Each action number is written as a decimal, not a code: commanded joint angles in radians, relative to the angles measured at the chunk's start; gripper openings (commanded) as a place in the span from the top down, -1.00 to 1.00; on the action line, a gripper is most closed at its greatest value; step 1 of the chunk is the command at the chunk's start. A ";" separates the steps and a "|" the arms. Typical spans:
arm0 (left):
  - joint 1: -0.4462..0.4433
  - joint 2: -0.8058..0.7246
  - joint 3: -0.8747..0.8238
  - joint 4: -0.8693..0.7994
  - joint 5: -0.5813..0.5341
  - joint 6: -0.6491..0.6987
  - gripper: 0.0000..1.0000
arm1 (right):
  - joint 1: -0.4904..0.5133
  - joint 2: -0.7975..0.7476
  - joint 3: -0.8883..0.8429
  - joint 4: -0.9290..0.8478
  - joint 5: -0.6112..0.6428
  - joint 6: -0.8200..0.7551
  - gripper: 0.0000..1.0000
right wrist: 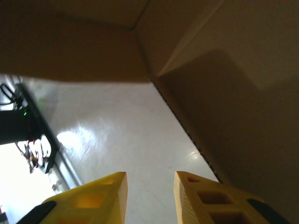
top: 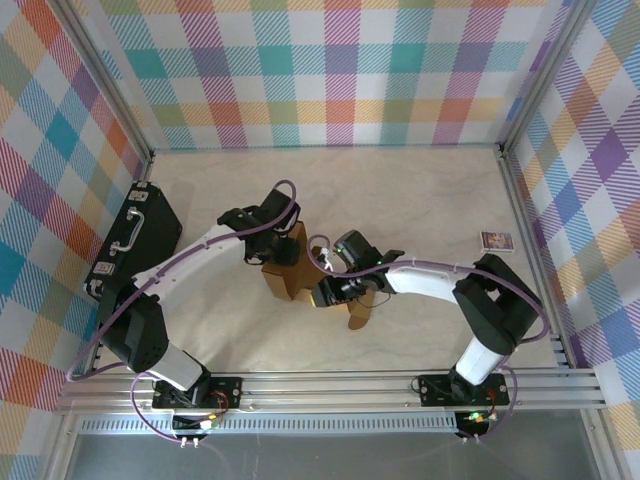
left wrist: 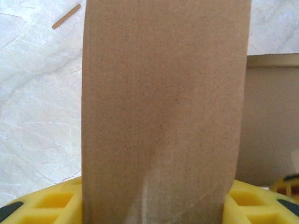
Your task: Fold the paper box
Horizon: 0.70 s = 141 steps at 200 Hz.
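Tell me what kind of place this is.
Probably a robot test cell in a lab: two arms bolted to an aluminium frame, plaid walls boxing in a pale tabletop, and a paper box between the arms.

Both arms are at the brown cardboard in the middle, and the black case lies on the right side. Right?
No: the black case lies on the left side, as the top view shows. Both arms are at the brown cardboard in the middle.
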 commanded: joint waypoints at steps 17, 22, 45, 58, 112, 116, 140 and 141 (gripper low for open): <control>0.000 0.023 -0.005 -0.058 0.046 0.013 -0.02 | -0.027 0.089 0.051 -0.040 0.014 -0.005 0.35; 0.001 0.023 -0.005 -0.058 0.046 0.013 -0.02 | -0.027 0.099 0.056 -0.042 0.011 -0.004 0.35; 0.000 0.023 -0.007 -0.058 0.047 0.013 -0.02 | -0.027 0.147 0.048 -0.025 -0.006 0.005 0.36; 0.001 0.022 -0.007 -0.058 0.045 0.013 -0.02 | -0.027 0.169 0.035 -0.013 -0.009 0.010 0.37; 0.001 0.025 -0.006 -0.059 0.045 0.013 -0.01 | -0.027 0.239 0.049 -0.128 0.062 0.013 0.41; 0.000 0.025 -0.006 -0.060 0.045 0.013 -0.01 | -0.028 0.241 0.048 -0.129 0.063 0.012 0.41; 0.000 0.027 -0.003 -0.059 0.045 0.013 -0.02 | -0.027 0.222 0.035 -0.091 0.035 0.012 0.42; 0.001 0.027 -0.003 -0.059 0.044 0.013 -0.02 | -0.027 0.218 0.034 -0.087 0.032 0.012 0.42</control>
